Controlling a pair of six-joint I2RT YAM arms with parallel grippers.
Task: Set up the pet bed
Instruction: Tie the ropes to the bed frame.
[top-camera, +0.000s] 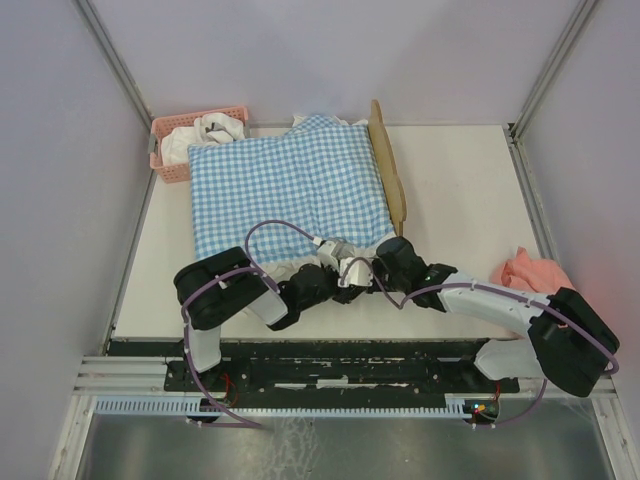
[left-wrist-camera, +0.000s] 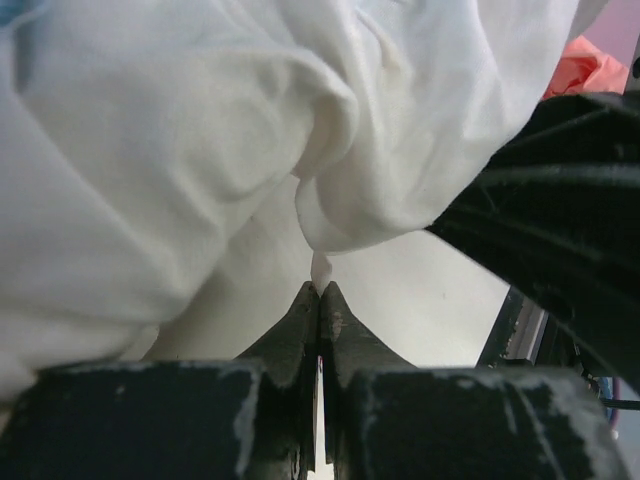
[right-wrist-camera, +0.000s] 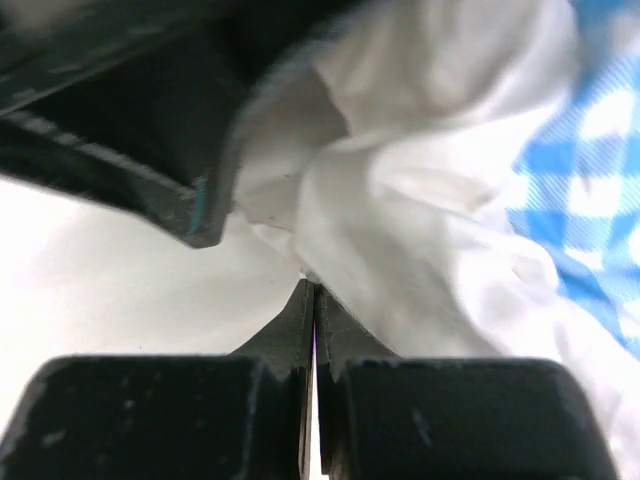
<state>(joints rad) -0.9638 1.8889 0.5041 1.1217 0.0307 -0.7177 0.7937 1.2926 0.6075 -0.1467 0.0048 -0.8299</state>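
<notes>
Wood frame under gingham: both tools at the 6 o'clock ruffle.
Pet bed sits on the bench, centre toward 12 o'clock, with only its wavy headboard showing along the 3 o'clock side. Gingham bedding covers the rest. Left tool is clamped on the white ruffle. Right tool is closed at the same hem, catch unconfirmed. Judged: frame rigid and light, liable to skid if the cloth is tugged, best held by headboard or rail. Bedding limp, will bunch.
</notes>
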